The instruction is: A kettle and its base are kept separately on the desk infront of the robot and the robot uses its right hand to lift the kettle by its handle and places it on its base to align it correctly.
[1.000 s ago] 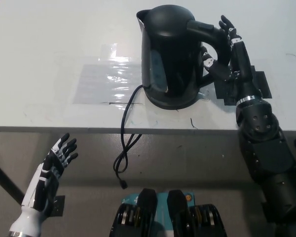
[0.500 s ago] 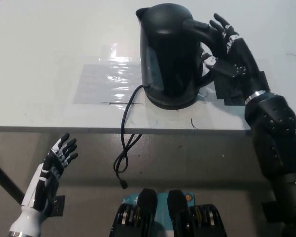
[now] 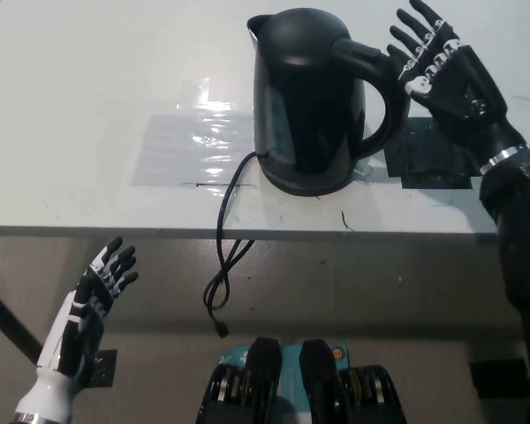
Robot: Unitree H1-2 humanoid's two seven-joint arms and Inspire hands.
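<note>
- kettle (image 3: pixel 311 97) already sitting upright on its base (image 3: pixel 311 181) near the front edge of the desk (image 3: pixel 88 106), spout toward picture left, handle (image 3: pixel 382 93) toward the right hand.
- right hand (image 3: pixel 442 79) spread wide open, holding nothing, just beside the handle's outer curve; can't tell if the fingertips brush it or hover just off it.
- left hand (image 3: pixel 93 300) resting low at the lower left, below the desk edge, fingers apart, empty.
- looks like the placing is basically done, so the step in hand reads as the let-go and alignment check.
- to do it well: pull the open hand straight out to the right and up, away from the handle, no sideways swipe. easy to nudge a tall kettle and twist it off its seat.
- worth checking the bottom rim sits flat all round the base; from this steep angle looks level, but the far side is hidden.
- cord (image 3: pixel 223 265) runs from the base over the desk edge and dangles down. no reason to go near it; a snag would drag the base.
- dark tape patches (image 3: pixel 424 159) on the desk to the right of the kettle, fine to pass over.
</note>
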